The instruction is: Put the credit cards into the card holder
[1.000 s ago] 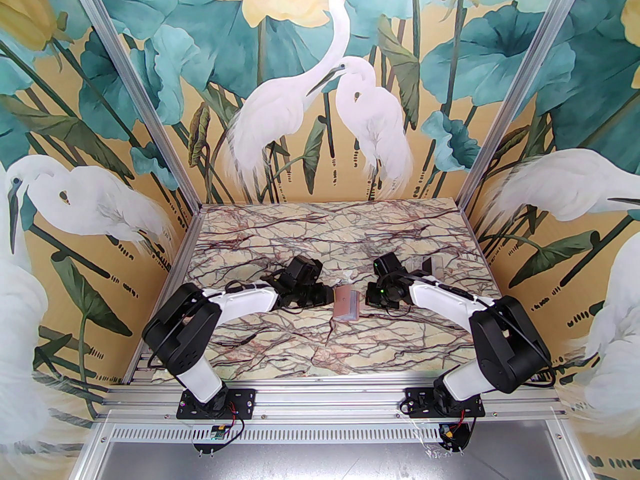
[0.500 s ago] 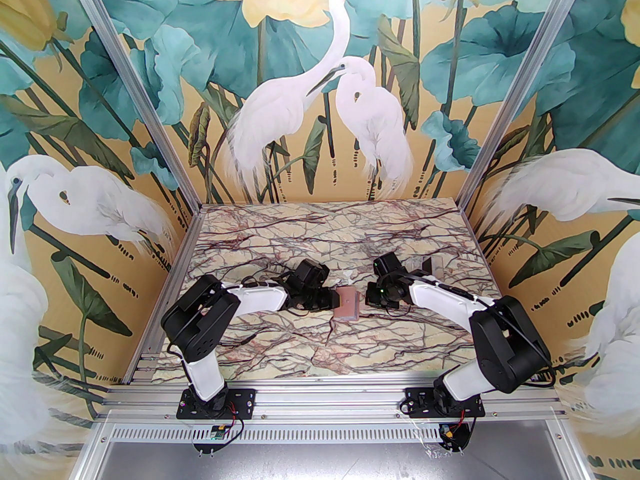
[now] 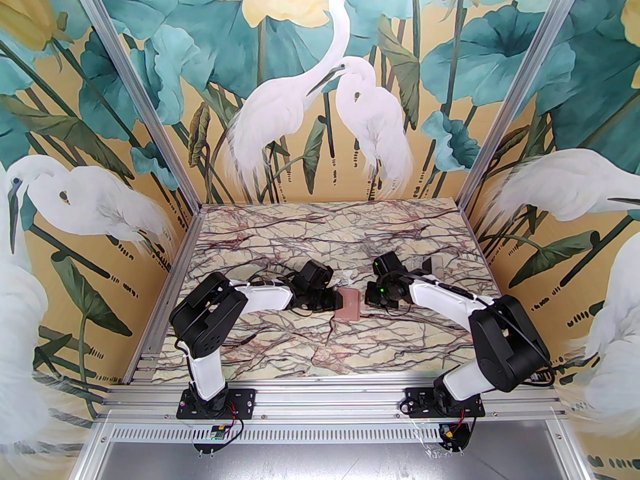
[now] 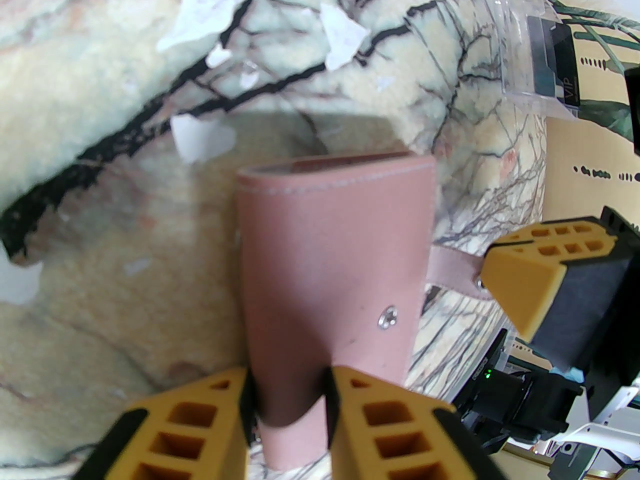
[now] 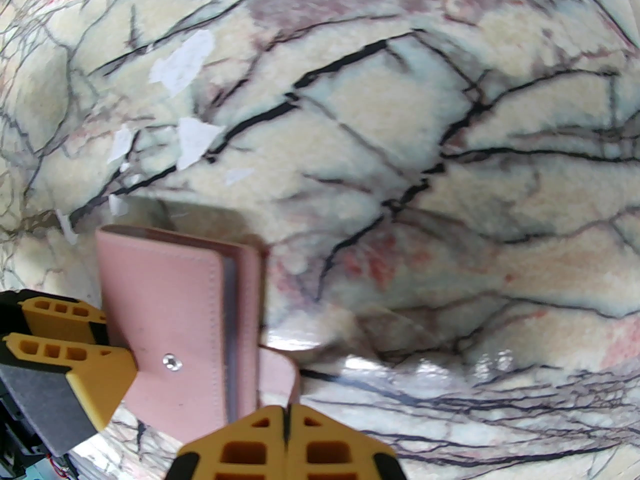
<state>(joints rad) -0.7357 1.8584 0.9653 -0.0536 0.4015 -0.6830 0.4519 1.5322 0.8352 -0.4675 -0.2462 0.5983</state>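
Note:
The dusty-pink card holder [image 3: 349, 304] lies folded on the marble table between both grippers. My left gripper [image 4: 290, 418] has its yellow fingers [image 4: 395, 418] pressed on either side of the holder's [image 4: 330, 258] near end. My right gripper [image 5: 286, 433] is shut on the holder's closing tab [image 5: 277, 375]; one of its fingers [image 4: 530, 278] shows at the tab in the left wrist view. Thin grey-blue layers [image 5: 231, 328] show between the covers. See-through cards [image 3: 431, 264] lie at the back right, with a dark card in clear plastic [image 4: 547, 65] among them.
Small white paper scraps [image 4: 200, 138] [image 5: 185, 63] are stuck on the marble table [image 3: 310, 348] just beyond the holder. Aluminium posts and painted walls close in the table on three sides. The near half of the table is open.
The left arm has swung right and its gripper has come onto the holder's left end. The holder, open with its grey-blue inside showing before, is now folded pink side up.

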